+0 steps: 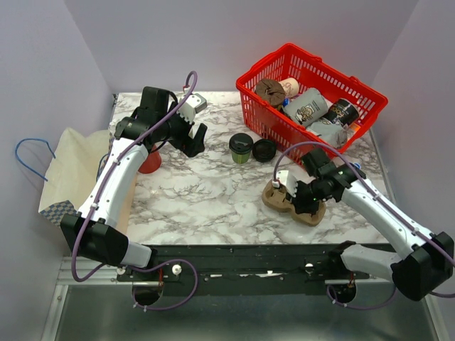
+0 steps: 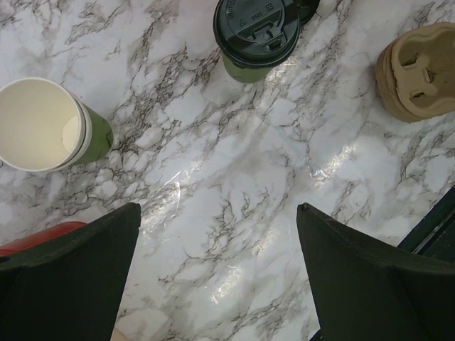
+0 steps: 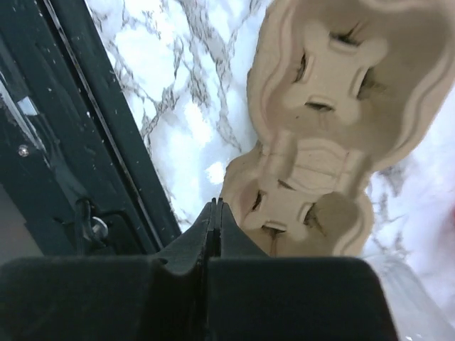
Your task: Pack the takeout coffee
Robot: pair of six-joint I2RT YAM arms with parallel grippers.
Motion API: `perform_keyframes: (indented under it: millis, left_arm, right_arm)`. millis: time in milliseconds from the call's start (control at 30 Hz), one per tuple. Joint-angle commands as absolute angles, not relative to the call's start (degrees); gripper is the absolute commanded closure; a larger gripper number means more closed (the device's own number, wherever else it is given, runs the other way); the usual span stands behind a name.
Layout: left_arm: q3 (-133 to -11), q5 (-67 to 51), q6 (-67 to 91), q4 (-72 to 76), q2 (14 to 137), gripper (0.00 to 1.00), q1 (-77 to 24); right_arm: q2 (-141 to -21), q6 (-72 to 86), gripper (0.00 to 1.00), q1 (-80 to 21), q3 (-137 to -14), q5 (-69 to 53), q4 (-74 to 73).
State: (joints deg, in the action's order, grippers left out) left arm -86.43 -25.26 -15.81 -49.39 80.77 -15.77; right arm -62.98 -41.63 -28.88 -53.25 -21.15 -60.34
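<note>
Upright near the middle of the marble surface (image 1: pixel 206 192): the takeout coffee (image 1: pixel 241 147), black lid on. Touching or almost touching it on the right, a round black lid-like thing (image 1: pixel 264 150); cannot tell whether a cup sits under it. Behind both, a red basket (image 1: pixel 264 62) crowded with cups and packets. Left of the coffee, above the surface: the left gripper (image 1: pixel 186 145), jaws spread wide, holding nothing. Only bare marble between it and the coffee. Off to its side, a lidless paper cup (image 2: pixel 39 124) and a red cup (image 2: pixel 35 238). Nearer the arms, the right gripper (image 3: pixel 215 213), jaws pressed together, nothing seen between them, low at the edge of a cardboard cup carrier (image 3: pixel 320 106). Far left, a cream bag (image 1: pixel 71 163).
</note>
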Motion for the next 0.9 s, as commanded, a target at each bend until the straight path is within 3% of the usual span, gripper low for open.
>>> perform_keyframes:
  millis: [0,67,233,367,867]
  left_arm:
    - [-86.22,-27.24,-15.73,-49.75,79.98,0.01,-15.91]
    - [-86.22,-27.42,-15.73,-49.66,79.98,0.01,-16.0]
    - [-86.48,-27.42,-15.56,-49.57,80.33,0.01,-16.0]
    - [-86.13,-27.6,-15.56,-49.57,80.51,0.01,-15.91]
    - [-84.73,-26.81,-16.08,-49.22,79.28,0.01,-15.91]
  right_arm:
    - [-64.34,-40.08,0.94,-27.77,-53.79,-22.77,-62.23]
    - [-63.9,-38.42,0.79,-27.77,-53.44,-20.06,-59.51]
    - [-64.95,-29.92,0.68,-27.77,-55.11,-14.08,-52.04]
    - [-68.72,-27.34,0.49,-27.77,-56.34,-11.79,-49.93]
    - [-75.23,-25.58,0.46,-27.77,-55.11,-7.56,-48.43]
